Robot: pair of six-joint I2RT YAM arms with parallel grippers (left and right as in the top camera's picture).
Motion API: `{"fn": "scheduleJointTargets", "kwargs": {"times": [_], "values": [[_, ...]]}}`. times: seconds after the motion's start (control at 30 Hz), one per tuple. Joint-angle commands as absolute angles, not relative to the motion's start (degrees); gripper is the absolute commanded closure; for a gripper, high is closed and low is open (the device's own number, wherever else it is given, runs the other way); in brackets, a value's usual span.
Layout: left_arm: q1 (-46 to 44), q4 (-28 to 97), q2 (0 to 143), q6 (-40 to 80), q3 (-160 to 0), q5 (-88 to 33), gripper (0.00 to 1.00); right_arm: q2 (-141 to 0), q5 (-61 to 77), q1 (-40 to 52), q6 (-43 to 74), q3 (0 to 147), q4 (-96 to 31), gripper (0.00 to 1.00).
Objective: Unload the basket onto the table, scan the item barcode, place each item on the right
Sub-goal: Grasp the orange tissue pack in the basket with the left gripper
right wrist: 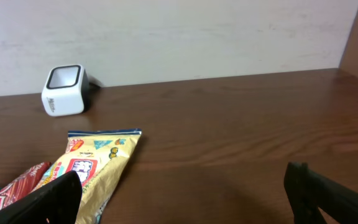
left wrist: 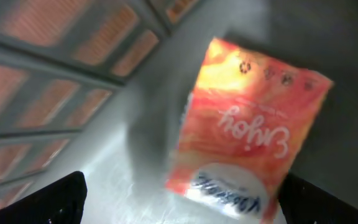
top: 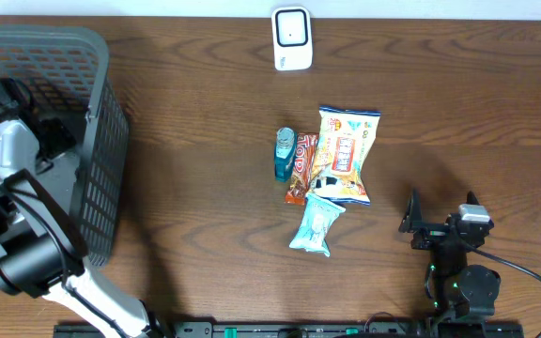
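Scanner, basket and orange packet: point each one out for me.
barcode scanner (top: 291, 38), overhead view, its white top face.
grey basket (top: 106, 160), overhead view, its right mesh wall.
orange packet (left wrist: 247, 124), left wrist view, middle of its printed face.

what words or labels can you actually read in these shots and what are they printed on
"Enjoy": white script, upside down in the left wrist view, on the orange plastic packet inside the grey mesh basket.
Dark print on that packet's white patch: too blurred to read.
Red panel on the yellow snack bag: too small to read.
Lettering on the red wrapper: unreadable.
Small mark on the white box-shaped scanner: too small to read.
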State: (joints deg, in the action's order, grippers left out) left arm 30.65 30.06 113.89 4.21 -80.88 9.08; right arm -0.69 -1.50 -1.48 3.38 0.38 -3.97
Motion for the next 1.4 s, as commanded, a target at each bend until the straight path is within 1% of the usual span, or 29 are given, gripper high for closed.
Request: {"fn": "scheduleJointTargets", "kwargs": {"times": [0.0, 0.6, 0.73, 0.77, 0.8, 0.83, 0.87, 0.9, 0.93, 1.0, 1.13, 1.23, 1.37], "values": [[30.94, 29.19, 115.72, 3.42, -80.88, 8.12, 0.02, -0.38, -1.80, -1.89, 2.70, 0.32, -4.12, 0.01], [30.94, 23.64, 117.40, 3.42, -80.84, 7.92, 0.02, -0.38, -1.80, -1.89, 2.70, 0.32, -4.12, 0.01], [30.94, 22.79, 119.61, 3.42, -80.84, 4.91, 0.02, -0.38, -1.80, -1.87, 2.70, 0.32, -4.12, 0.01], [30.94, 22.81, 120.14, 3.42, -80.84, 3.99, 0.00, -0.38, -1.80, -1.89, 2.70, 0.32, -4.12, 0.01], [30.94, 22.87, 120.84, 3.42, -80.84, 3.11, 0.05, -0.38, -1.80, -1.89, 2.70, 0.32, -4.12, 0.01], [30.94, 23.05, 121.43, 3.42, -80.84, 2.37, 0.14, -0.38, -1.80, -1.87, 2.70, 0.32, -4.12, 0.01], [30.89, 23.40, 121.73, 3.44, -80.84, 2.04, 0.26, -0.38, -1.80, -1.89, 2.70, 0.32, -4.12, 0.01], [30.89, 23.90, 121.89, 3.46, -80.84, 2.07, 0.36, -0.38, -1.80, -1.87, 2.70, 0.32, -4.12, 0.01], [30.89, 24.34, 121.89, 3.49, -80.84, 2.07, 0.43, -0.38, -1.80, -1.87, 2.70, 0.32, -4.12, 0.01], [30.89, 25.19, 121.60, 3.66, -80.86, 2.11, 0.44, -0.38, -1.80, -1.89, 2.70, 0.32, -4.12, 0.01], [30.96, 27.27, 119.87, 3.66, -80.90, 2.13, 0.57, -0.38, -1.80, -1.89, 2.70, 0.32, -4.12, 0.01], [30.96, 28.69, 116.81, 3.70, -80.90, 2.13, 0.58, -0.38, -1.80, -1.89, 2.70, 0.32, -4.12, 0.01], [30.96, 29.71, 107.18, 5.50, -80.90, 2.13, 0.58, -0.38, -1.80, -1.87, 2.70, 0.32, -4.12, 0.01]]}}
